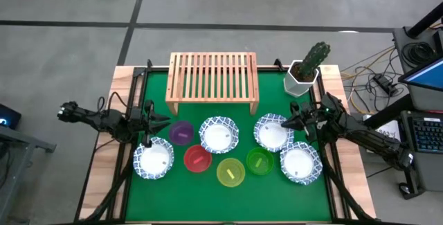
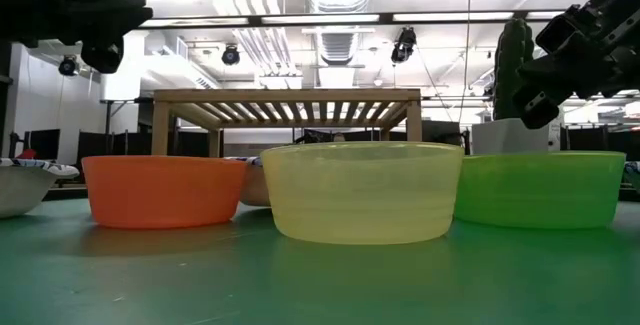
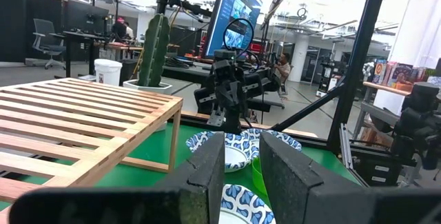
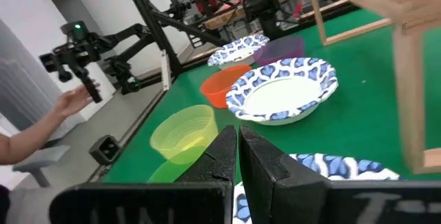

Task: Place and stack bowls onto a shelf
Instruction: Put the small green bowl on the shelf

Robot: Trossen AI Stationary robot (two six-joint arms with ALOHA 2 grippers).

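Shelf (image 1: 212, 79) at 12 o'clock on the mat, top bare; all eight bowls (image 1: 219, 134) lie on the mat in front of it. Left gripper (image 1: 165, 120) at 9 o'clock, above the purple bowl (image 1: 181, 133), jaws slightly apart, holding nothing. Right gripper (image 1: 286, 123) at 3 o'clock, over a white bowl (image 1: 271, 131), jaws nearly closed, empty.

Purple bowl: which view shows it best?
High view: the purple bowl shows whole, between the shelf and the red bowl. Right wrist shows its side beyond a white bowl. The low and left wrist views don't show it clearly.
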